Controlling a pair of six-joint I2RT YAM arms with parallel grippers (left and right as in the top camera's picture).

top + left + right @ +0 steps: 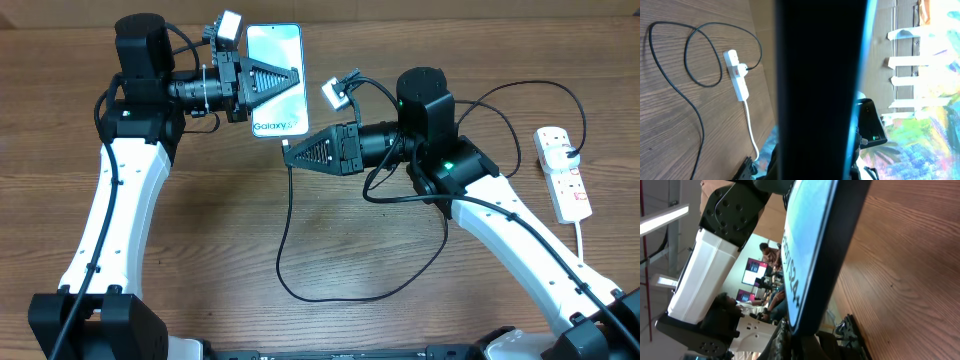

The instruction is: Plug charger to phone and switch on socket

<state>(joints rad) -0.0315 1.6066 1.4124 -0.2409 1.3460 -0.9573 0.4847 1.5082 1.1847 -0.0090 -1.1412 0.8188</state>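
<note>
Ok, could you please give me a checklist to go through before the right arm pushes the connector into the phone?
1. Left gripper clamped on the phone: ok.
2. Right gripper shut on the charger at its free end: ok.
3. Connector lined up with the phone's port: roughly, seen from above; cannot tell for height.
4. Charger's other end plugged into the socket: ok.
5. Cable slack: ok, it lies in a loose loop on the table.
6. Socket switch position: cannot tell, too small.
</note>
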